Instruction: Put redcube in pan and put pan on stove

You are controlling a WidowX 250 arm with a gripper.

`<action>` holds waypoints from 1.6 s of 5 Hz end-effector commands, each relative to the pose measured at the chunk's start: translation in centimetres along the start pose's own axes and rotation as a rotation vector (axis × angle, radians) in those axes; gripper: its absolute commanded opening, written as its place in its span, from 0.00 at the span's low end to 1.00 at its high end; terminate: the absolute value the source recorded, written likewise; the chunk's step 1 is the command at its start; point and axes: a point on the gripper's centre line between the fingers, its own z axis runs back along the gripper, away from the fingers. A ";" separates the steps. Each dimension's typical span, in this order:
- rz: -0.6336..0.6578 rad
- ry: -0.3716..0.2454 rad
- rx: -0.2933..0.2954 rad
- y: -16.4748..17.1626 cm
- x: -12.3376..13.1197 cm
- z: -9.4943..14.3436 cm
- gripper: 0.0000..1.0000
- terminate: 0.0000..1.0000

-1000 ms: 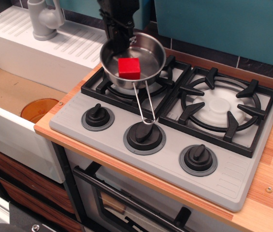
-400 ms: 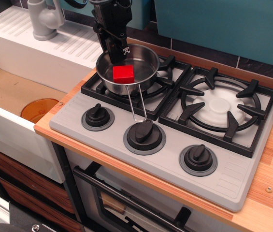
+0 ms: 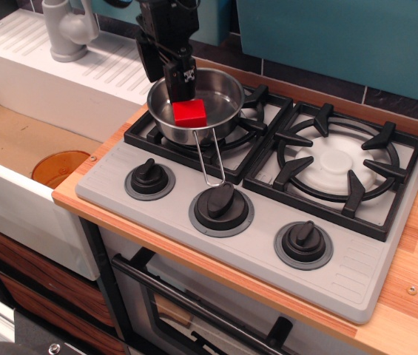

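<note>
Almost done, by the look of it. Redcube (image 3: pixel 189 112) lying inside the pan (image 3: pixel 220 92), and pan sitting on the left burner grate of the stove (image 3: pixel 157 194), close to the back left corner of the desk (image 3: pixel 416 244). Thin wire handle poking out toward the front edge, ending just behind the middle knob (image 3: pixel 221 205). Black gripper (image 3: pixel 166 68) up at the back rim of the pan, with one finger reaching down inside the rim and one outside. Hard to tell whether pinching the rim or just let go; cannot tell for sure. Probably only two small jobs left: letting go of the pan and lifting away. Right burner (image 3: pixel 336 161) bare, with a white disc in the middle. Three black knobs in a row along the front of the stove. Wooden desk top, light and stripy, showing at the right edge. White sink (image 3: pixel 38 81) off the left edge, with a grey tap (image 3: pixel 68 29) at the back. Teal wall (image 3: pixel 342 37) behind the back edge.
</note>
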 end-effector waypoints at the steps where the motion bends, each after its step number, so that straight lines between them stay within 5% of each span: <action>1: 0.016 -0.037 0.094 -0.7 1.8 6.3 1.00 0.00; 5: 0.033 0.018 0.090 -4.2 1.7 10.4 1.00 0.00; 7: 0.030 0.052 0.126 -4.8 2.1 10.2 1.00 0.00; 8: 0.029 0.052 0.105 -5.1 2.3 10.3 1.00 1.00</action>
